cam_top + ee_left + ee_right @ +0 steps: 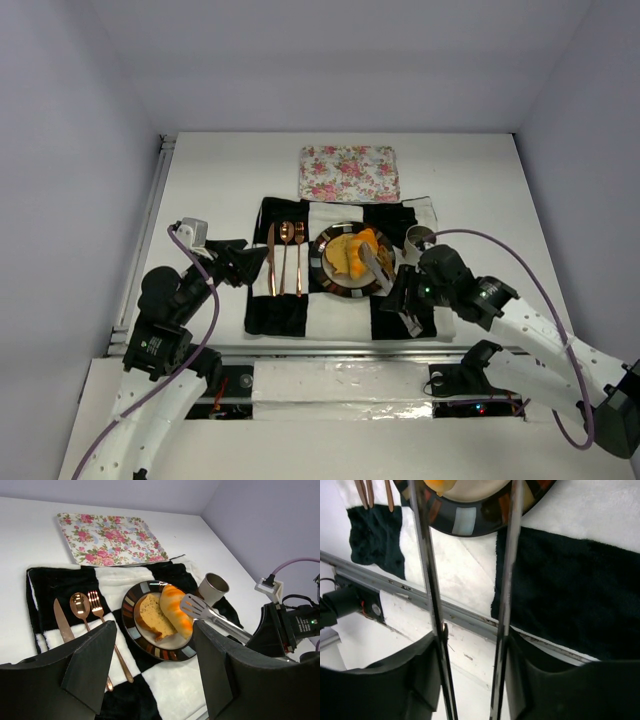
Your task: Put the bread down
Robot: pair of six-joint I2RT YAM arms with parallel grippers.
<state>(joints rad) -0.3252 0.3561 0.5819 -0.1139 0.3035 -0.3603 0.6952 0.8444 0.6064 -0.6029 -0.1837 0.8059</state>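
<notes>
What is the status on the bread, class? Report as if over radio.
Left gripper open, empty. Right gripper holding tongs, tips at croissant. Croissant and slice both on plate. Nothing blocking.

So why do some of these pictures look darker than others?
Top view: soft, even light, barely any shadows. Left wrist view: the left pincer looms nearly featureless black, while the round dark-rimmed plate is bright and sharp. Right wrist view: the shiny metal tongs glint; the right pincer gripping them is underexposed.
</notes>
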